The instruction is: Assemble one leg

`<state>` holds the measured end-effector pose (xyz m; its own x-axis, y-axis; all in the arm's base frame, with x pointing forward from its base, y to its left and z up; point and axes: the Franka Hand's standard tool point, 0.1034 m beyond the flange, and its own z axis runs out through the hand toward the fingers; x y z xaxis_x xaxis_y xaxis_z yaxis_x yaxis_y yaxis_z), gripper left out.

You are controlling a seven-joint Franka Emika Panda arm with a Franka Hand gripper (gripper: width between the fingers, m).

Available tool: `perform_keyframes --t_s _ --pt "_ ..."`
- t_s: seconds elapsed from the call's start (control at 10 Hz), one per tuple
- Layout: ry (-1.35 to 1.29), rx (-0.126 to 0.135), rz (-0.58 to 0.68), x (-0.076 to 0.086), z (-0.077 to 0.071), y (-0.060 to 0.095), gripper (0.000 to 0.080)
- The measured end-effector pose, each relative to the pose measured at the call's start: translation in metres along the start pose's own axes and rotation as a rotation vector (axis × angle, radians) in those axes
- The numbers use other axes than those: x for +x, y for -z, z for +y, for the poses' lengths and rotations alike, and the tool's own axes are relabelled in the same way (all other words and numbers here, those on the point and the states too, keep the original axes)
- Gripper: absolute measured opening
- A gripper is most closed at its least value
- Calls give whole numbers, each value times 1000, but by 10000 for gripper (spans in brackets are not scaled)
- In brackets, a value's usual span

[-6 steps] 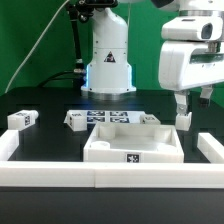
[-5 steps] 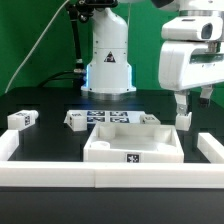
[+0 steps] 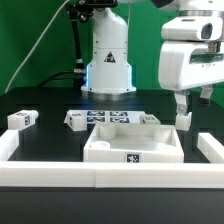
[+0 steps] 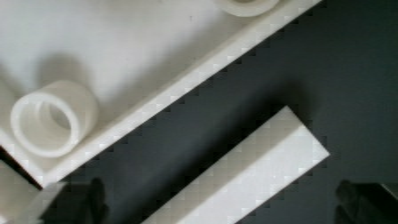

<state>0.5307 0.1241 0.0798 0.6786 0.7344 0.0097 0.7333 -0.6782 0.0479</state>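
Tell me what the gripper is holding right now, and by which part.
Nothing is held. The gripper is open, its fingers hanging well above the table with nothing between them.

**No words or numbers I can read from here, only coded square tags.**
In the exterior view I see one black-and-white tag on the front wall of the big white piece. A row of the same kind sits on the marker board. There is one on the leg at that view's left, and one on a second small white block just beside the board. All are block patterns, not letters. The arm's base carries a dark patch with a pale mark in it, too small for me to make out. My wrist view gives me nothing legible.
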Motion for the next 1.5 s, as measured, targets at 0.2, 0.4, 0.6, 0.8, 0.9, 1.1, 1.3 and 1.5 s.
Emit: perform_keyframes --t_s 0.2,0.4,0.6,0.8,0.9,1.1,1.3,1.5 --pt "4 0 0 0 0 0 650" --pt "239 -22 9 -12 -5 -10 650" --pt "364 -10 -35 -20 -3 -12 650" --pt "364 -7 -39 -27 3 -13 650" --pt "368 -6 -39 -27 2 -14 650" --pt "413 -13 -28 -27 4 -15 650" --pt "566 -9 -13 -50 6 -27 650" --pt "683 -12 -1 -69 14 -34 650"
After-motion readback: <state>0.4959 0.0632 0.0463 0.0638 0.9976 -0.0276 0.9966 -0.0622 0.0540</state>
